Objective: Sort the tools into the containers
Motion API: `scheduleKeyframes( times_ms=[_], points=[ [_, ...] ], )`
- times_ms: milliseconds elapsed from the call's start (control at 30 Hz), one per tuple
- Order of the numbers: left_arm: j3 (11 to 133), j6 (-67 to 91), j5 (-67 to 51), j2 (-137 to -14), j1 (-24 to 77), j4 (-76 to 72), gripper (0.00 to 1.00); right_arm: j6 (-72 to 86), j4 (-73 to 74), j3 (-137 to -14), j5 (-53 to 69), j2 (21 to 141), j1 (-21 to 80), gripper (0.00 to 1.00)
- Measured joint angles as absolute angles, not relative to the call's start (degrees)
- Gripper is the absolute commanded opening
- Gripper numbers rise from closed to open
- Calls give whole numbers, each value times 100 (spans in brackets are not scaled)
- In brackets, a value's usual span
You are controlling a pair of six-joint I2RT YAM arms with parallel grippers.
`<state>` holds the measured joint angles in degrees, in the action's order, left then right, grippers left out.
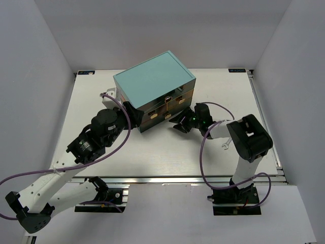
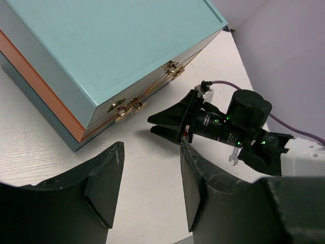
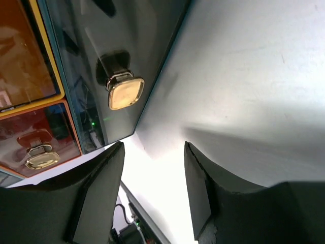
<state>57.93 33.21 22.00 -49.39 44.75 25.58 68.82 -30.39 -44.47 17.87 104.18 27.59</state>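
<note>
Left claw (image 2: pixel 152 148): jaws stand wide apart with nothing between them. Only bare table (image 1: pixel 167 152) shows through the gap. The chest (image 1: pixel 152 80) with the teal top sits just ahead of this claw and to its left. The claw's fingers (image 2: pixel 104 173) are close to the chest's near corner, but I cannot tell whether they touch it.

Drawer fronts (image 1: pixel 155 113): brown, on the chest face turned toward both claws. From the overhead view no drawer looks pulled out.

Right claw (image 3: pixel 153 150): jaws parted to about the same width, holding nothing. It points at the lower edge of the chest front. A cream knob (image 3: pixel 125 93) lies just ahead of the claw and slightly to its left, outside the gap and clear of both fingers. A second knob (image 3: pixel 40 158) sits further left, on an orange-brown front. Seen from the left wrist, the right claw is ahead of the left claw and to its right, close by but apart.

Wrench (image 1: pixel 227 146): small and silver, flat on the table. It lies well behind the right claw, beside the right arm's forearm, apart from the chest.
</note>
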Motion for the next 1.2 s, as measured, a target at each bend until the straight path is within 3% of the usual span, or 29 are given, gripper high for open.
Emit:
scheduleKeyframes(
  times_ms=[667,767,900,1200],
  points=[
    [5826,3336,2180,-5271,4475,2528,58,7192,-2969,-5507,1706,11295,2856,52],
    [5852,3328,2176,-5345,4475,2526,58,7227,-2954,-5570,1717,11330,2862,48],
    [5889,3326,2171,-5382,4475,2532,58,7284,-2993,-5699,1772,11402,2862,34],
    [5902,3326,2182,-5380,4475,2523,58,7338,-3245,-5570,1750,11384,2877,26]
  ],
)
